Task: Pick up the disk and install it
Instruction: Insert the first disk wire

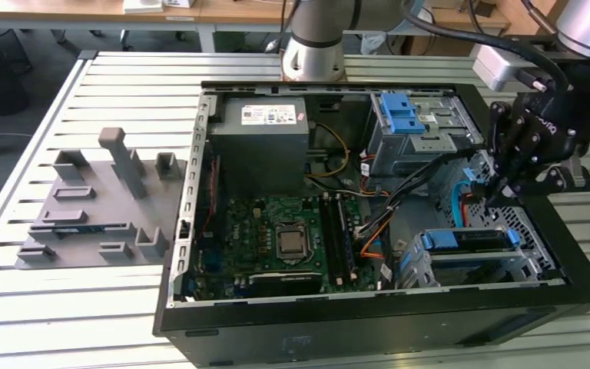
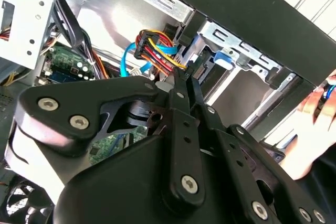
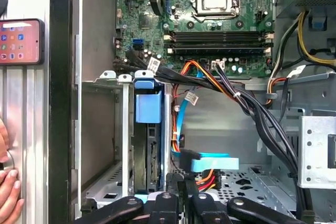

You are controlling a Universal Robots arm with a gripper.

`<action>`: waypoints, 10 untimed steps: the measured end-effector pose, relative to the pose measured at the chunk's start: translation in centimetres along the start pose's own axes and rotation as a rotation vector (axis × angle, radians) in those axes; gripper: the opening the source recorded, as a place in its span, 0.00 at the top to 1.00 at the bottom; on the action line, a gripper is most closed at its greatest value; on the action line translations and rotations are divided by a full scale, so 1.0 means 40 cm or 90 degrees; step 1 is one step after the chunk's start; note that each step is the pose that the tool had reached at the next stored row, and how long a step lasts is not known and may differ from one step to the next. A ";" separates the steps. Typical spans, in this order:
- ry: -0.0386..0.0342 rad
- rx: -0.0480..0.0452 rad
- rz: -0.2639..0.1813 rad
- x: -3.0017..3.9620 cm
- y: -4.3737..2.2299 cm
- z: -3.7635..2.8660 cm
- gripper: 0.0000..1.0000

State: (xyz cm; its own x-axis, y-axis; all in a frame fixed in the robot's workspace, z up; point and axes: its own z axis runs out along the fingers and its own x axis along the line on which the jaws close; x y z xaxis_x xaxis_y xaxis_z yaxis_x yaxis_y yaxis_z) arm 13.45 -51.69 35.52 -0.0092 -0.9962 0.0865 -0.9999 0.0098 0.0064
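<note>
Hand (image 1: 495, 201): narrow, fingertips drawn together, dipped into the open computer case (image 1: 377, 327) at the exterior view's right.
Plug (image 3: 212, 162): light blue, just beside the fingertips in the first wrist view.
Disk (image 1: 466, 240): seated in the metal cage (image 1: 538, 250), lower right, blue rails showing.
Bench (image 1: 120, 323): slatted, carrying the case.

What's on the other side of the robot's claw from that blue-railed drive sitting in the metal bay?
In the first wrist view, a light-blue cable plug with orange and red wires lies right of the gripper, on the side away from the disk.
</note>
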 end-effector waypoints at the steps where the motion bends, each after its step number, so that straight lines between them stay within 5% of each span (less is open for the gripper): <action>1: -0.0047 0.0000 0.000 0.000 0.000 0.000 0.84; 6: -0.0412 -0.0004 0.000 0.000 0.000 0.002 0.84; 10: -0.0433 -0.0004 0.001 0.008 0.002 0.007 0.84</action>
State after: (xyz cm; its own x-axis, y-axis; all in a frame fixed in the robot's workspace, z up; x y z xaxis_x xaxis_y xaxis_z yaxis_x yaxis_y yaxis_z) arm 13.34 -52.05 35.25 -0.0109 -0.9998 0.0186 -0.9999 0.0110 0.0070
